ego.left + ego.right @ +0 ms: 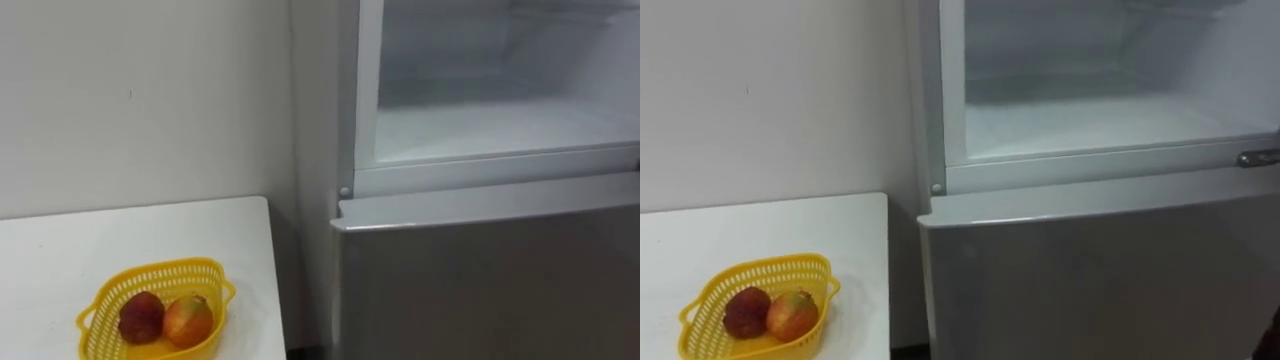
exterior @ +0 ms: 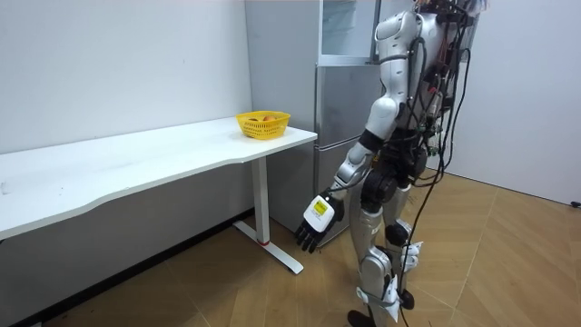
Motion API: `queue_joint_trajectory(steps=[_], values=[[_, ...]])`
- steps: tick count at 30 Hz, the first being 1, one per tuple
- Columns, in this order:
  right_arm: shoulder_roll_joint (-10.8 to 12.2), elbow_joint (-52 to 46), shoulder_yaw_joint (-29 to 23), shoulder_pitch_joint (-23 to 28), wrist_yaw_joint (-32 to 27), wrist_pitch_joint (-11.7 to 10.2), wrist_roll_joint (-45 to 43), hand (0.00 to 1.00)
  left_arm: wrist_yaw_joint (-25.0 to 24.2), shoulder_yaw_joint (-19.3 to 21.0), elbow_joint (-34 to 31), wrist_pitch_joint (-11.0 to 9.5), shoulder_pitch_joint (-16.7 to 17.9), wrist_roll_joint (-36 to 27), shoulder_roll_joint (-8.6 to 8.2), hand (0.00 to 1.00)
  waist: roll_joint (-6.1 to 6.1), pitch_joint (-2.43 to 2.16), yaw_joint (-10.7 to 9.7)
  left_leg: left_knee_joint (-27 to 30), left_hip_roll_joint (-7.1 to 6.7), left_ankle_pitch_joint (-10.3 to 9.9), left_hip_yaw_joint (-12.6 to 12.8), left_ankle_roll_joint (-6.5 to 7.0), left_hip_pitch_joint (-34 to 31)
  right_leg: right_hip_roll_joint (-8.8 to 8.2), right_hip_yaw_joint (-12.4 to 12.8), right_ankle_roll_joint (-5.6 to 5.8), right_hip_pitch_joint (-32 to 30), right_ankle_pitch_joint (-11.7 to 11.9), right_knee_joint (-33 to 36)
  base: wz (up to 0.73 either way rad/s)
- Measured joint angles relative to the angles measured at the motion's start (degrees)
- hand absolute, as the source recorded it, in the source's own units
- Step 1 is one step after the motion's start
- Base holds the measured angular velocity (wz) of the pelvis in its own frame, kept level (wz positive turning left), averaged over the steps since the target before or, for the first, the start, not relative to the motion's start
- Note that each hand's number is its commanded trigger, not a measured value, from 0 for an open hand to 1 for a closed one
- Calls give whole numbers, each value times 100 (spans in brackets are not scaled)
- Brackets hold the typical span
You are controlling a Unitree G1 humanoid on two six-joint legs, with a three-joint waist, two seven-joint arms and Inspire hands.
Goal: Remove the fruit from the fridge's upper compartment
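The upper fridge compartment (image 1: 500, 110) stands open in front of me, and the white shelf that shows inside is bare. Below it, the grey lower fridge door (image 1: 480, 280) is closed. In the room view I stand upright close to the fridge (image 2: 340, 100), facing it. My left hand (image 2: 318, 221) hangs low beside my leg, open, with its fingers pointing down and nothing in it. To my left, a yellow basket (image 1: 150, 278) on the white table (image 1: 120, 235) holds a dark red fruit (image 1: 141, 316) and an orange-red fruit (image 1: 188, 320).
The long white table (image 2: 136, 159) runs along the wall at the room view's left, with the basket (image 2: 263, 123) near its fridge end. A narrow gap separates the table's edge from the fridge side. Wooden floor (image 2: 508, 263) lies open behind me.
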Motion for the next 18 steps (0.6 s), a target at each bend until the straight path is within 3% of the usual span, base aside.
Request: queue_joint_trajectory(steps=[6, 9, 18], values=[[-330, -1360, 181, -92, -751, -268, -727, 0, 8, -238, -83, -42, -18, 51, 51, 0, -8, 5, 30, -6, -10, 0, 37, 0, -93, -9, 23, 8, -87, 1, 89, -2], [-332, -2028, 227, -94, -1002, -325, -1349, 0, 8, -248, -64, -143, -5, 53, 58, 0, -37, 30, 27, -7, 1, 0, 68, 0, -113, -1, 28, 8, -113, 0, 89, 0], [-546, -3210, 374, -94, -1335, -484, -2174, 0, 40, -276, 189, -287, 11, 109, 147, 0, -97, 0, 57, -3, 8, 0, 93, 0, -157, 0, 23, 4, -203, 2, 112, 0]])
